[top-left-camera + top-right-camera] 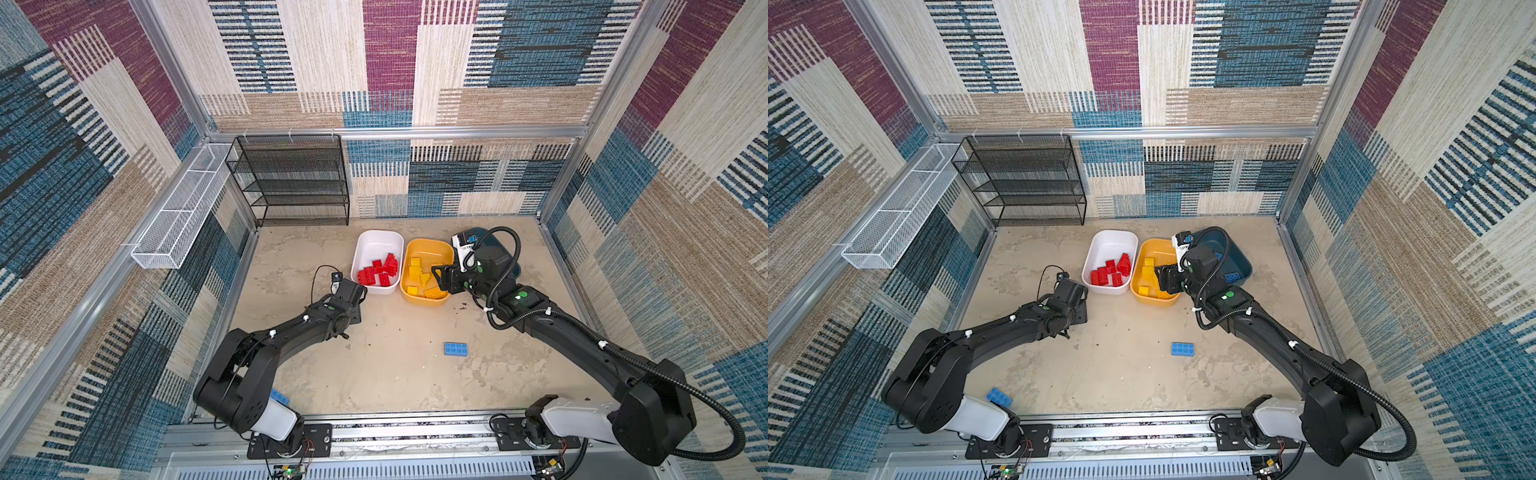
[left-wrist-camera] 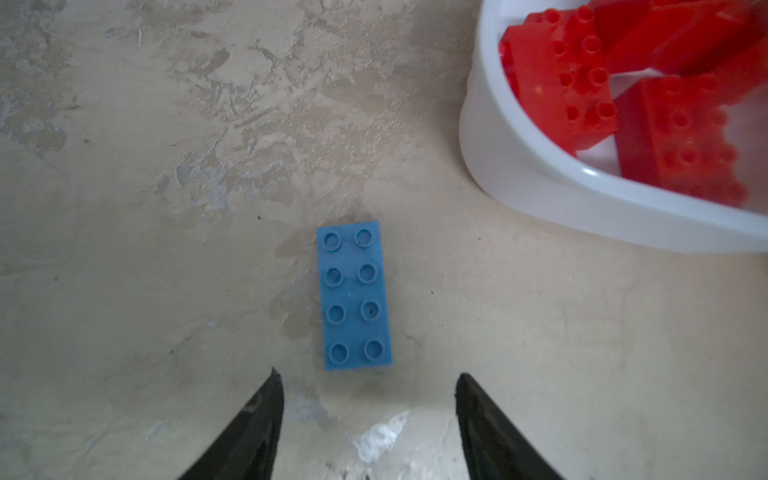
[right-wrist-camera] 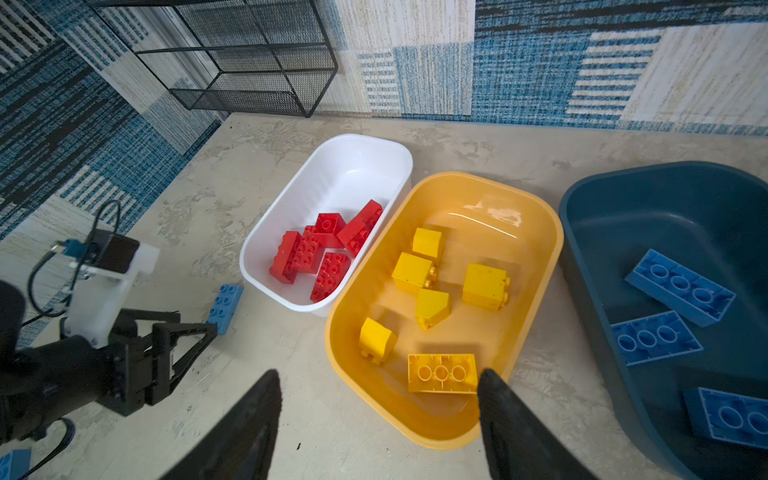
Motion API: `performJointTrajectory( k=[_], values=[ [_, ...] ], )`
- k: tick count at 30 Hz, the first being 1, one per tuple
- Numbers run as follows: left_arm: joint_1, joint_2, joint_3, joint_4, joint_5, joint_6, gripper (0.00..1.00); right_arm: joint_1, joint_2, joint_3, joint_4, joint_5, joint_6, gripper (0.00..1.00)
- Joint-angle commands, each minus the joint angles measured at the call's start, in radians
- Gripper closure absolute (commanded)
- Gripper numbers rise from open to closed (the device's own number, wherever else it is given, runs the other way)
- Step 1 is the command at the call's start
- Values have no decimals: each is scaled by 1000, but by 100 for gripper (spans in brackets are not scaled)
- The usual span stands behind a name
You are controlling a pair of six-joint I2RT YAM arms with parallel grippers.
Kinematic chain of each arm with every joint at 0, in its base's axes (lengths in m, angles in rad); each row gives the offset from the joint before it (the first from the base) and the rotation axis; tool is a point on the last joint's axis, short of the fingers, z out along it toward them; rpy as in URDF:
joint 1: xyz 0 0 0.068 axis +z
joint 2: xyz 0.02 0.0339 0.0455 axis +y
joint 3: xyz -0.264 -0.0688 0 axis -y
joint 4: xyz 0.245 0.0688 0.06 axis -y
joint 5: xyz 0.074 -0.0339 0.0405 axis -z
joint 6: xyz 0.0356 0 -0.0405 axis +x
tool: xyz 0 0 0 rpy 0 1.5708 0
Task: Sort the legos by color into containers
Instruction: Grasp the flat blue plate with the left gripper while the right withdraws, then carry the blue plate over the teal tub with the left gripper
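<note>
Left end effector hangs spread; blue lego lies just ahead.

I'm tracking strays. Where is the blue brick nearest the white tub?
In the left wrist view the blue brick lies studs-up on the table, just ahead of the open left gripper, apart from the white tub.

Patchwork carpet walls enclose a beige floor and black mesh rack.

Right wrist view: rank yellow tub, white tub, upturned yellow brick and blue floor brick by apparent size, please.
1. yellow tub (nearer the camera, so unsure against the white)
2. white tub
3. upturned yellow brick (also nearer)
4. blue floor brick
</note>
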Motion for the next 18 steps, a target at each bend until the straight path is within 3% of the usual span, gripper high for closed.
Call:
performJointTrajectory(
  k=[1, 8, 15, 18],
  values=[
    [17, 69, 51, 9, 15, 40, 34, 4, -17, -18, 40, 45, -15, 25],
    [59, 147, 67, 20, 49, 30, 43, 6, -37, -57, 58, 51, -22, 25],
    [65, 164, 75, 5, 64, 29, 74, 6, -44, -55, 58, 38, -21, 26],
    [64, 150, 74, -5, 76, 32, 80, 6, -53, -51, 57, 34, -18, 26]
  ],
)
